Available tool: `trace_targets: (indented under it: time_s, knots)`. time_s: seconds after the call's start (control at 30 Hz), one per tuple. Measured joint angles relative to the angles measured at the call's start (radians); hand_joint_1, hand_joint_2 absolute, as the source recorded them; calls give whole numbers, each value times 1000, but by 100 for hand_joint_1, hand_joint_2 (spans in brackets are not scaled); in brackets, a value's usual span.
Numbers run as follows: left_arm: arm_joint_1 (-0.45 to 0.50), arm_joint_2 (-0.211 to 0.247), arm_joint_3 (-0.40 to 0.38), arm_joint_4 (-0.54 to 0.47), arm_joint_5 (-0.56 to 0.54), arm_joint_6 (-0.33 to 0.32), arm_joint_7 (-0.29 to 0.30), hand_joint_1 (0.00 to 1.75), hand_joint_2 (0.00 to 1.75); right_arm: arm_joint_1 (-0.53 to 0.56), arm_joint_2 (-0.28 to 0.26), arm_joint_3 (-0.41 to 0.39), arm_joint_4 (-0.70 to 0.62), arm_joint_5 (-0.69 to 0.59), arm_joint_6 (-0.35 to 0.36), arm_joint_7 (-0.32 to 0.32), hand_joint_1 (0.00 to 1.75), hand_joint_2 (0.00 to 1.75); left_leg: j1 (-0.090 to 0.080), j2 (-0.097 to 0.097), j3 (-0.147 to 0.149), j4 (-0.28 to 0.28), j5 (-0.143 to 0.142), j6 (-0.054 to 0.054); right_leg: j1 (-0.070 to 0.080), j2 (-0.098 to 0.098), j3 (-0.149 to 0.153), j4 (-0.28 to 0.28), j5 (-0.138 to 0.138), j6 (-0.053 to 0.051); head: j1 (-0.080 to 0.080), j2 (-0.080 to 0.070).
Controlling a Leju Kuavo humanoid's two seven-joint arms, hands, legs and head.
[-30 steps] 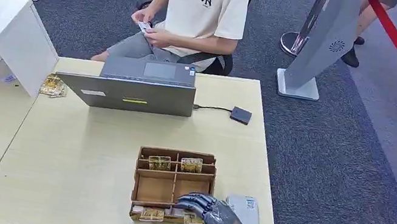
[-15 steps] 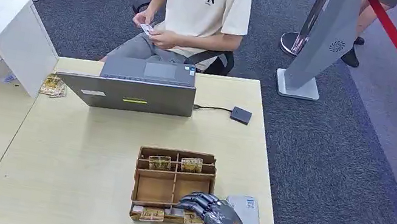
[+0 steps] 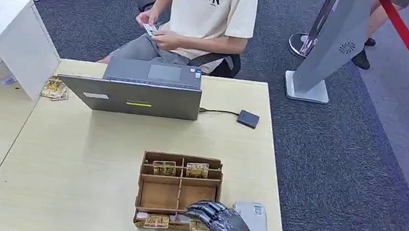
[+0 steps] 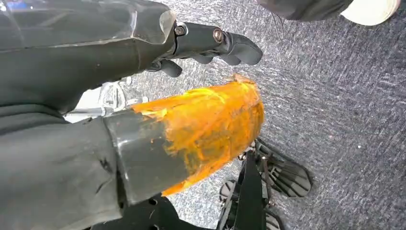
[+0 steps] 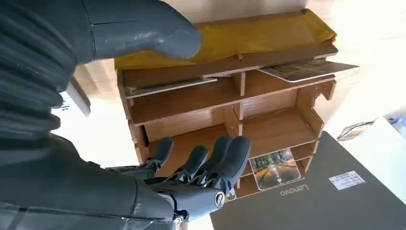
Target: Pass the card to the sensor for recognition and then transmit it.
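Head view shows the right hand [image 3: 225, 226] hovering over the near right corner of the wooden card organizer [image 3: 178, 191] on the desk [image 3: 86, 158], fingers spread and curled downward, holding nothing. The cards [image 3: 156, 221] it seems to be after lean in the nearest row of the organizer, just beside the fingertips; two more cards [image 3: 181, 168] stand in the far row. The black card reader [image 3: 248, 119], likely the sensor, sits well apart beyond the organizer, cabled to the Lenovo laptop [image 3: 137, 92]. A person [image 3: 204, 10] seated behind the laptop holds a small card.

Right wrist view has the fingers [image 5: 206, 160] poised above an open compartment, with a loose card [image 5: 306, 70] jutting from the near shelf.

The left hand [image 4: 210, 45] hangs toward the carpet, fingers open and nearly straight.

Risks, as I judge them: the thin card leans in its slot, so the fingers may slide off it or catch the dividers and drag the light organizer. A grey device [image 3: 252, 218] just beside the hand could also get knocked.
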Motion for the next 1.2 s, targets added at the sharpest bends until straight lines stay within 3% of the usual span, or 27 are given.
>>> trace_targets:
  time_s: [0.3,0.7,0.77,0.9,1.03,1.2]
  knots:
    - [0,3,0,0,6,0,0,0,0,0,-15,2,5,32,-24,21,65,175,0,0,0,0,0,0,0,0,0,0,0,0,0,0]
    - [0,3,-1,0,18,0,-3,0,0,-1,-26,3,6,82,-69,48,82,175,0,0,0,0,0,0,0,0,0,0,0,0,0,0]
    - [0,3,-1,0,20,0,-3,0,0,-1,-27,3,6,91,-74,56,73,175,0,0,0,0,0,0,0,0,0,0,0,0,0,0]
    - [0,3,-2,0,20,0,-6,0,0,-1,-29,3,8,97,-76,61,79,175,0,0,0,0,0,0,0,0,0,0,0,0,0,0]
    - [0,3,-3,0,20,1,-9,0,0,-1,-29,3,15,107,-79,65,70,175,0,0,0,0,0,0,0,0,0,0,0,0,0,0]
    - [0,3,-7,0,22,1,-10,0,0,-2,-29,3,24,121,-84,72,79,175,0,0,0,0,0,0,0,0,0,0,0,0,0,0]
